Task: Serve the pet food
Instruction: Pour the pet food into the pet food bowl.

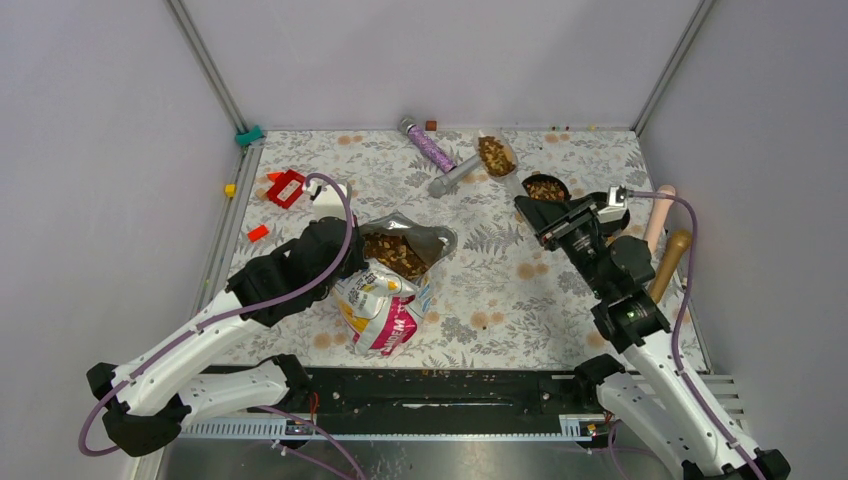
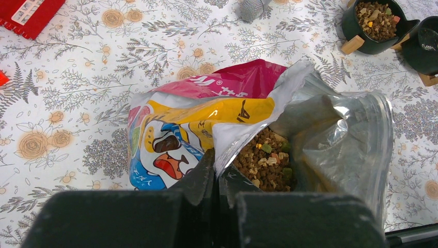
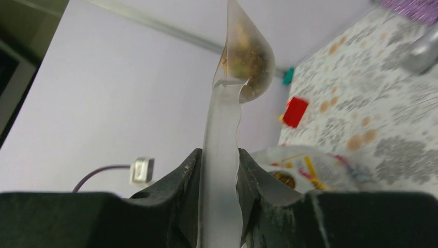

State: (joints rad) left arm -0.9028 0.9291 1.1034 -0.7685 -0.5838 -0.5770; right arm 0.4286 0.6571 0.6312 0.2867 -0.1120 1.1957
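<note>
The pet food bag [image 1: 385, 300], glossy yellow, white and magenta, lies mid-table with its silver mouth open on brown kibble [image 1: 395, 252]. My left gripper [image 1: 353, 256] is shut on the near lip of the bag [image 2: 206, 113], one finger outside and one inside by the kibble [image 2: 266, 160]; left gripper [image 2: 217, 168]. My right gripper [image 1: 527, 208] is shut on the handle of a translucent scoop [image 1: 495, 155] that is loaded with kibble and held above the table behind a black bowl [image 1: 546, 188] holding kibble. In the right wrist view the scoop [image 3: 248, 57] rises from the right gripper [image 3: 219, 155].
A second black bowl [image 2: 423, 44] stands beside the filled one [image 2: 374, 20], both on wooden feet. A purple glitter tube [image 1: 430, 148] and a silver cylinder [image 1: 452, 176] lie at the back. A red toy [image 1: 287, 188] sits at left. Wooden and pink handles [image 1: 668, 262] lie at right.
</note>
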